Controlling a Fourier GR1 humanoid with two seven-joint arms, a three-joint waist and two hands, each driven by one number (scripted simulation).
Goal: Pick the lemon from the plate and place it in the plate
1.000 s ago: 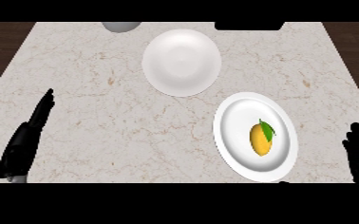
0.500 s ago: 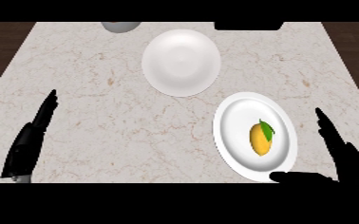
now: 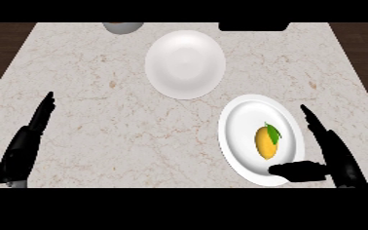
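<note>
the lemon (image 3: 266, 145) lies in the near white plate (image 3: 237, 119), toward 4 o'clock on the marble counter (image 3: 101, 97). its green leaf (image 3: 274, 132) points to about 1 o'clock and its long axis runs near to far. it sits a little toward the 3 o'clock side of that plate, which puts it close to the right hand (image 3: 336, 162). that hand is spread wide and holds nothing: its straight fingers (image 3: 316, 126) run along the plate's 3 o'clock rim while the thumb (image 3: 298, 170) lies across the rim at about 5 o'clock, so the fruit sits just beyond the gap between them, untouched. this looks like the set-up for a side-on grasp, closing across the lemon's narrow width. the far white plate (image 3: 185, 63), apart from the near one at about 11 o'clock from the lemon, is most likely the goal, with only counter between the two. the left hand (image 3: 28, 143) rests open at the 8 o'clock edge, fingers straight, well apart from both plates. a grey vessel (image 3: 122, 27) and a black object (image 3: 253, 26) are cut off at the 12 o'clock edge, out of the way.
</note>
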